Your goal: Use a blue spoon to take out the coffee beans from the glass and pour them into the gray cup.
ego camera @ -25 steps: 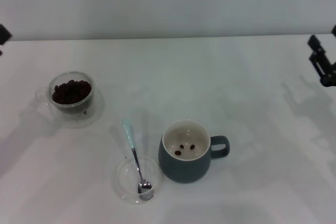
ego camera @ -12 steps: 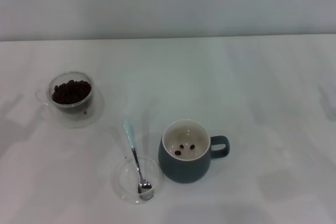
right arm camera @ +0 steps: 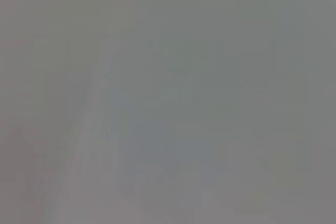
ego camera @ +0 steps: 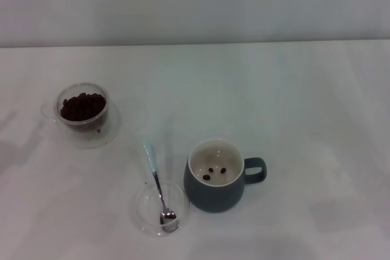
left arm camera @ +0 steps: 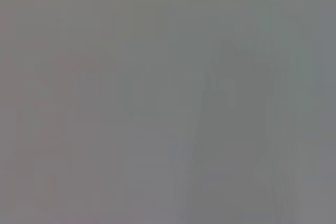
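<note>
Head view: one white table (ego camera: 292,101) fills the frame below a pale wall. No arm, gripper or finger shows in this view, so arm pose cannot be told, nor whether the fingers are spread or closed.

Count: one glass (ego camera: 83,109), one gray cup (ego camera: 214,190), one blue spoon (ego camera: 156,181), two clear saucers, one heap of coffee beans (ego camera: 82,105) plus three loose beans (ego camera: 214,173) inside the cup.

The glass sits at centre left of the frame. It is clear, rounded and low, with a faint clear handle on its left side. It stands on a flat clear saucer (ego camera: 109,131) whose rim shows around it. The dark, nearly black beans fill the glass close to its rim.

The gray cup stands lower centre, upright. Its outside is dark blue-gray, its inside cream-white. Its loop handle points to frame right. The three beans lie apart on its bottom.

The blue spoon lies just left of the cup, not touching it. Its pale blue handle points up and slightly left and is held up off the table. Its thin metal neck crosses the rim of the second saucer (ego camera: 143,211). The shiny bowl rests inside that saucer, at lower centre left. The saucer's right edge comes close to the cup's base; contact cannot be told.

The glass and the spoon are well apart.

Left wrist view and right wrist view: only a flat grey field, nothing recognisable.
</note>
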{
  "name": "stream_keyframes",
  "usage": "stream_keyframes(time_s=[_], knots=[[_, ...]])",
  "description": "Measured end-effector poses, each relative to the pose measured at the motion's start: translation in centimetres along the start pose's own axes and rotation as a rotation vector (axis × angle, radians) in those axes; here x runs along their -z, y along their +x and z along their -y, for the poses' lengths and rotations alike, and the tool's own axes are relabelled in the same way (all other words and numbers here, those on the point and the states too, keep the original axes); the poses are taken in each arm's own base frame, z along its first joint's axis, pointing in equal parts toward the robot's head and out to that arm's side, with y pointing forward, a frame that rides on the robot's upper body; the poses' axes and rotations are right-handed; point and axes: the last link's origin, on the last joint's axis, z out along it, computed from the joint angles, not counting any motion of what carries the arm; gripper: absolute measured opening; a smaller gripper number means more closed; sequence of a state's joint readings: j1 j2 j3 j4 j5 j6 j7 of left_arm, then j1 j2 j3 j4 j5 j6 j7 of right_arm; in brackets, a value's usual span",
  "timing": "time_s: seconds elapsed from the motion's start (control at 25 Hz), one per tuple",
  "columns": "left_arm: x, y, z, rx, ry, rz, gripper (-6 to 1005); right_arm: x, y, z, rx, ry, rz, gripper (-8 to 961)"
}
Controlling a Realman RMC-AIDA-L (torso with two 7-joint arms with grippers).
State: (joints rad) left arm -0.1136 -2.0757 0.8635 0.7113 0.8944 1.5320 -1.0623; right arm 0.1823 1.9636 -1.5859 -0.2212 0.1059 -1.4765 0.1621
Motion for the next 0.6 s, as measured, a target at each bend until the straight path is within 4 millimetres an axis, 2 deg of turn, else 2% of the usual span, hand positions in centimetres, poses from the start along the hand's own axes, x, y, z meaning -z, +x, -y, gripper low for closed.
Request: stream_keyframes(time_s=[0.36,0.6], knots=[[-0.9,0.1,0.4,-0.025,-0.002,-0.009,714,-1.7,-0.1,-0.1,0.040,0.013,0.011,532],[-0.7,0.5,0.8,-0.033,0.021,-0.024,714,-1.7,0.0,-0.1,0.025,0.085,0.019,532]])
